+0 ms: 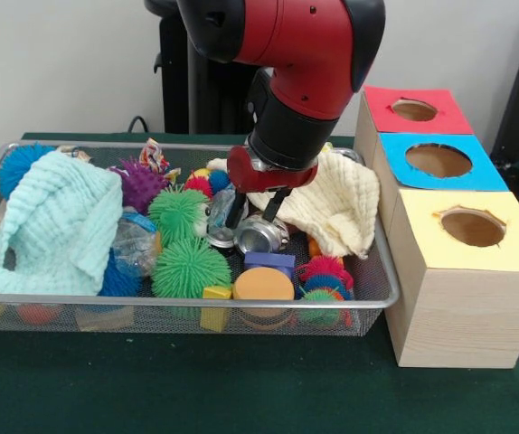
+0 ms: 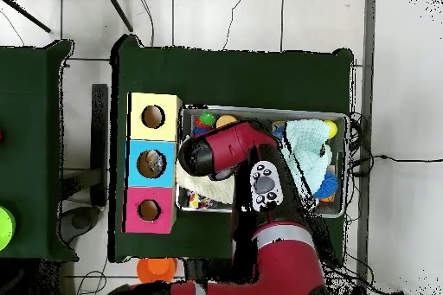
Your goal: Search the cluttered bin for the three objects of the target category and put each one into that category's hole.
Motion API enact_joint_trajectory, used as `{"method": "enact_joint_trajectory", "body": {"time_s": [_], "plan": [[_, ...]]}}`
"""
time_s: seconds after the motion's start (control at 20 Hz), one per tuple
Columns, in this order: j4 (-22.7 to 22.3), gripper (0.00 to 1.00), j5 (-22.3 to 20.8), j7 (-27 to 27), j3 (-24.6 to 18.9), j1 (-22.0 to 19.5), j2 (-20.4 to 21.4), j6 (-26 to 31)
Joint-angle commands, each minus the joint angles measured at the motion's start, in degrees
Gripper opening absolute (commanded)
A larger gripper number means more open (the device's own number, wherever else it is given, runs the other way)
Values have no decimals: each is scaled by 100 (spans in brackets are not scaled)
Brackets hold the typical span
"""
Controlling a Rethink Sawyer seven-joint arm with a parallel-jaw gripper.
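Observation:
The wire mesh bin [image 1: 196, 306] is full of clutter; its rim also shows in the overhead view [image 2: 260, 111]. My gripper [image 1: 257, 208] hangs low over the bin's middle, open and empty, just above two shiny metal cans [image 1: 259, 236]. A crushed clear bottle with a blue label [image 1: 221, 204] lies right beside the left finger [image 1: 238, 211]. A second crushed bottle [image 1: 135, 242] lies half under the teal cloth [image 1: 56, 226]. A third is hidden. In the overhead view the arm [image 2: 227, 149] covers the gripper.
Three wooden boxes with holes stand right of the bin: red [image 1: 413, 110], blue [image 1: 438, 160], yellow [image 1: 473, 228]. A cream cloth [image 1: 336, 203] lies in the bin's right part. Green [image 1: 190, 267] and purple [image 1: 139, 183] spiky balls, an orange disc [image 1: 263, 283] and blocks fill the rest.

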State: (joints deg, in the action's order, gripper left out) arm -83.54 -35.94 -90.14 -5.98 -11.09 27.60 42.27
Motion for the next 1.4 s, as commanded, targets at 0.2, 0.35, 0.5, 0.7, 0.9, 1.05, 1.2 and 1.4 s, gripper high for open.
{"method": "enact_joint_trajectory", "body": {"time_s": [0.2, 0.35, 0.5, 0.7, 0.9, 1.05, 1.2, 1.4], "plan": [[-154, 100, -212, 117, 191, -4, -328, 696], [-124, 100, -212, 95, 217, 21, -331, 728], [-84, 100, -233, 95, 247, 35, -314, 755], [-28, 100, -236, 86, 260, 79, -308, 746], [-62, 100, -271, -106, 327, 144, -250, 424], [-44, 100, -336, -162, 386, 210, -207, 268], [-126, 100, -370, -314, 466, 290, -109, 24], [-152, 100, -380, -384, 563, 369, -57, -138]]}}
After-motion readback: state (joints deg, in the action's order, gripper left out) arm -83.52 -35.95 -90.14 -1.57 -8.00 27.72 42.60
